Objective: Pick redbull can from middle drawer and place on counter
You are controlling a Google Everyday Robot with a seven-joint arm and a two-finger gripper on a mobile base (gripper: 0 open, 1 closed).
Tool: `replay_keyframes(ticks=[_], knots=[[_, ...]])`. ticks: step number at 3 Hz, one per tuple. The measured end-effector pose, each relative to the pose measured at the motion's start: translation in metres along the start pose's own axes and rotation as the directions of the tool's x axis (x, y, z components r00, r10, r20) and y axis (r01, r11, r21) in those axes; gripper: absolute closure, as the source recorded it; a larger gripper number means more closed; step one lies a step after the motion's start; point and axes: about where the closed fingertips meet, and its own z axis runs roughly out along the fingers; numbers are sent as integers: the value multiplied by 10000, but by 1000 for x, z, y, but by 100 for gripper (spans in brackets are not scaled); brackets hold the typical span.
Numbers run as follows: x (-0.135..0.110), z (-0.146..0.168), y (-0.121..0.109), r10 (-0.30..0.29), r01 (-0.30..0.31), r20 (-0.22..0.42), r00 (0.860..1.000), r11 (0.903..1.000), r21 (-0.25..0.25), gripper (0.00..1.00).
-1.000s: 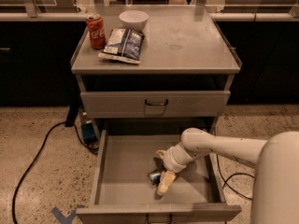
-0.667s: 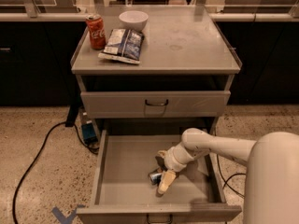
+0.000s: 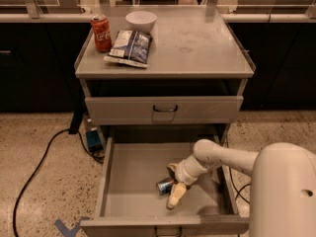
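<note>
The redbull can (image 3: 162,185), slim and silver-blue, lies on its side on the floor of the open middle drawer (image 3: 133,174). My gripper (image 3: 171,186) is down in the drawer at the can. One pale finger (image 3: 175,195) is on its near side and the other on its far side, with a gap to the can. The fingers look open around it, and the can still rests on the drawer floor. The counter (image 3: 197,38), the cart's grey top, is above.
On the counter's left part stand a red cola can (image 3: 101,32), a white bowl (image 3: 140,20) and a blue snack bag (image 3: 130,47). The upper drawer front (image 3: 164,109) is shut. A black cable (image 3: 44,157) and a blue box (image 3: 93,140) lie on the floor to the left.
</note>
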Motion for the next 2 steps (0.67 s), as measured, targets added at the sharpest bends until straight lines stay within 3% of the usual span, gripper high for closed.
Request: replay_keyframes(ticks=[2], knots=[[0,1,0,12,-12,6,10000,10000,-18,42]])
